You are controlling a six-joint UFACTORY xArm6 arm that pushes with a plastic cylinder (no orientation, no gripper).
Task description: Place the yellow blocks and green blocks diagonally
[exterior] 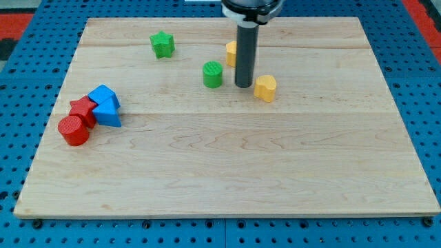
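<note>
Wooden board (227, 172) bears my tip (243, 86), upright between green cylinder (213, 74) and yellow heart (265, 88)

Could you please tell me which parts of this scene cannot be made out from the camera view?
- Yellow block behind the rod: the rod covers its right part, so its shape is unclear.
- The arm above the rod is cut off by the view's top edge.
- Red star block: partly hidden by the red cylinder and the blue blocks.
</note>
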